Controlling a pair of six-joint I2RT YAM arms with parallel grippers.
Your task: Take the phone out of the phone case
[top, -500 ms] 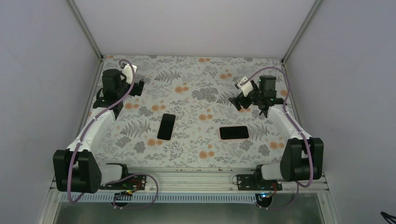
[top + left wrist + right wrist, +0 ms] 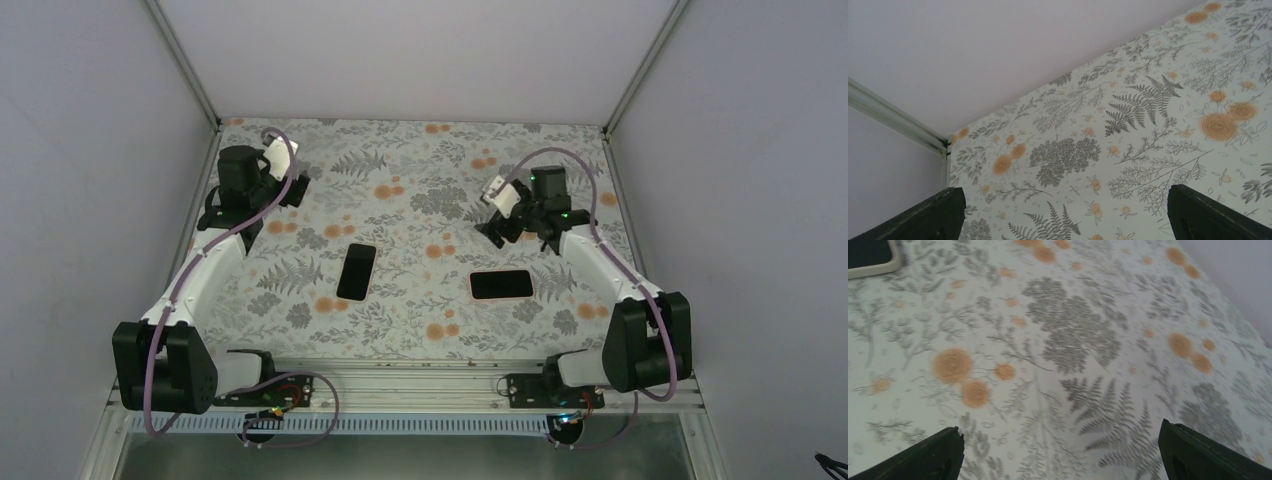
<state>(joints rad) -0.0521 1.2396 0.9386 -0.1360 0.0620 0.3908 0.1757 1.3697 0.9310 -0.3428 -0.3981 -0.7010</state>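
A black phone [image 2: 356, 271] with a pinkish rim lies flat on the table [image 2: 420, 180], well apart from the pink-rimmed case [image 2: 502, 285]. From above, though, I cannot tell whether the dark inside of that case is an empty shell or another screen, so how far the pulling-out itself has got stays open.

The left gripper [image 2: 291, 188] hangs over the far left corner with its jaws spread as wide as they go and nothing between them. The phone lies well off to the near side of its fingers [image 2: 928, 215], outside its wrist view.

The right gripper [image 2: 503, 232] hovers over the far right part of the table, equally wide open and empty. The case sits near, on the near side of those fingers, and the right wrist view shows only one corner of it, at the upper left edge.

I judge this the opening step, with both arms clear of the two pieces. To get a phone out of the case, if there is one in it, the right fingers would have to come down over the case rim while the left crosses over to steady it.
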